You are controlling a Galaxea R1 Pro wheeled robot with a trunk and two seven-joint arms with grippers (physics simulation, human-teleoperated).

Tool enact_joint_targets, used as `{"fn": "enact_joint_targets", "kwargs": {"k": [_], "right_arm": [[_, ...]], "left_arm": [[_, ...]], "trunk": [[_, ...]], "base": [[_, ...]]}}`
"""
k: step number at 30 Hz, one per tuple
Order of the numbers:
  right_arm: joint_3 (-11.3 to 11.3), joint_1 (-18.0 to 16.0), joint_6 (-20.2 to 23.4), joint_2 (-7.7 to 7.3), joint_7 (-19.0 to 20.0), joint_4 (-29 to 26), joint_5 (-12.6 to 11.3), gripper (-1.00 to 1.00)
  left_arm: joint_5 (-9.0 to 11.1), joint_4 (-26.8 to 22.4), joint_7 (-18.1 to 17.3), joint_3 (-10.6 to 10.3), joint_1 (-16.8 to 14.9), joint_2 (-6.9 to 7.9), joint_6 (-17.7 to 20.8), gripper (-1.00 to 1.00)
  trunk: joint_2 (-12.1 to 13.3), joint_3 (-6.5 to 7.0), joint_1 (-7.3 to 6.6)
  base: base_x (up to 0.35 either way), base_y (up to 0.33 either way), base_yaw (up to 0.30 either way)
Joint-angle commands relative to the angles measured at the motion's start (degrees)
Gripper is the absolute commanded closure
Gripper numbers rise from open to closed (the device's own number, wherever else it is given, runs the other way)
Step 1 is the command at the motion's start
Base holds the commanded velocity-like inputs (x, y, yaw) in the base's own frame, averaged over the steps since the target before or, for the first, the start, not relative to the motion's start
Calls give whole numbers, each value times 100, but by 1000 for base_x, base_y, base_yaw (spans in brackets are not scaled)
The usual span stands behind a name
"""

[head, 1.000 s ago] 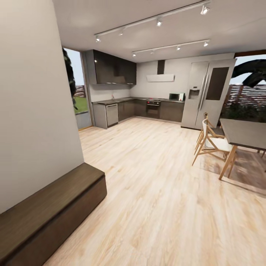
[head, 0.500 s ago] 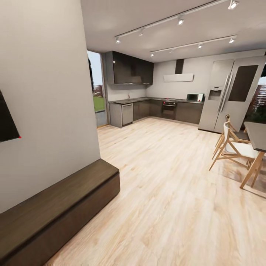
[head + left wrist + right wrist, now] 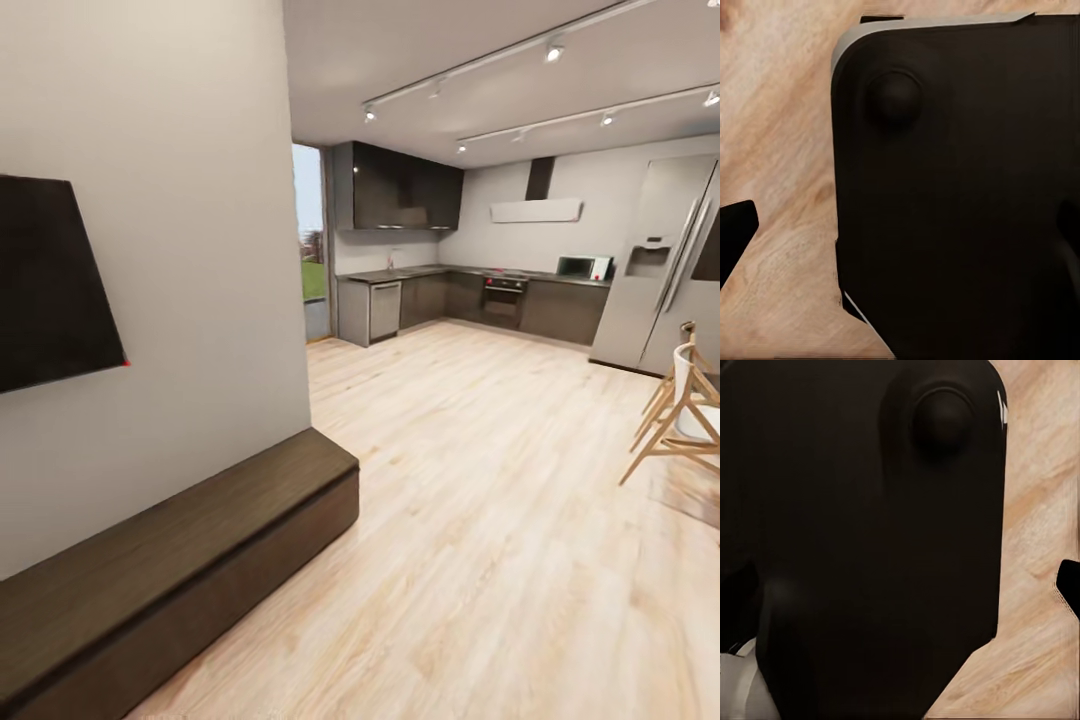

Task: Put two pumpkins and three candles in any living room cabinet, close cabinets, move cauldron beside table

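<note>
Cabinet (image 3: 180,560), the long dark-brown unit, runs along the lower left of my head view under a wall-mounted black screen (image 3: 50,280); its front looks closed from here. Kitchen units (image 3: 480,300) sit upper right, a wooden chair (image 3: 680,410) at the right edge. Both wrist views show dark robot body over plank floor (image 3: 780,135); I cannot tell either claw's state. Driving in blind, I might clip the cabinet's corner.

The cabinet (image 3: 180,560) is dark-brown matt wood with visible grain. Beside it the floor (image 3: 480,520) is pale, smooth grained wood. Beyond, the fridge (image 3: 660,270) looks brushed metal; the chair (image 3: 675,420) has light wooden legs.
</note>
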Motion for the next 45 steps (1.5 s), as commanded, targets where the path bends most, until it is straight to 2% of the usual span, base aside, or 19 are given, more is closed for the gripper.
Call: {"fn": "enact_joint_targets", "kwargs": {"k": [1, 4, 8, 10, 13, 16, 20, 23, 25, 28, 29, 35, 41, 45], "right_arm": [[6, -5, 21, 1, -22, 4, -40, -100], [12, -2, 103, 3, -169, 7, -41, -100], [29, -12, 533, 55, -456, -107, -34, -100], [33, -25, 906, 176, -509, -453, -24, -100], [37, -31, 1585, 342, -541, -1159, -19, -100], [52, -43, 2072, 428, -550, -1763, -18, -100], [158, -225, 2670, 520, -554, -2523, -19, -100], [188, -566, 2853, 539, -555, -2626, -24, -100], [198, -865, 2935, 544, -550, -2643, -26, -100], [204, -1552, 3254, 546, -557, -2636, -27, -100], [208, -1690, 3324, 546, -561, -2633, -27, -100], [294, -1827, 3272, 542, -565, -2622, -18, -100], [493, -1841, 3247, 539, -567, -2619, -11, -100], [517, -1843, 3187, 531, -572, -2613, -8, -100]], "left_arm": [[5, -11, -2, -3, 2, 3, -10, -100], [11, -161, 10, -11, -33, 24, 10, -100], [132, -801, 25, -3, -75, 105, 116, -100], [295, -1151, 41, 12, -117, 152, 315, -100], [484, -1597, 63, 22, -310, 228, 994, -100], [542, -1810, 79, 27, -564, 269, 1509, -100], [579, -1910, 86, 38, -1005, 278, 1791, -100], [651, -1922, 90, 55, -1175, 268, 1824, -100], [776, -1928, 94, 61, -1238, 261, 1832, -100], [883, -1987, 144, 59, -1413, 247, 1834, -100], [894, -2003, 221, 58, -1464, 268, 1818, -100], [904, -2106, 602, 60, -1515, 301, 1710, -100], [920, -2034, 666, 86, -1512, 285, 1181, -100], [928, -2024, 667, 86, -1510, 304, 1094, -100]], "trunk": [[39, 14, -23], [159, 67, -89], [320, 129, -177], [400, 158, -221], [520, 199, -286], [641, 239, -352], [801, 292, -440], [921, 331, -506], [1002, 357, -550], [1122, 396, -616], [1162, 409, -638], [1403, 486, -770], [1643, 562, -901], [1804, 612, -989]], "base": [[0, 0, 275], [0, 0, 275], [0, 0, 272], [0, 0, 261], [0, 0, 251], [0, 0, 246], [0, 0, 244], [0, 0, 244], [0, 0, 244], [0, 0, 244], [0, 0, 244], [0, 0, 244], [0, 0, 244], [0, 0, 243]]}}
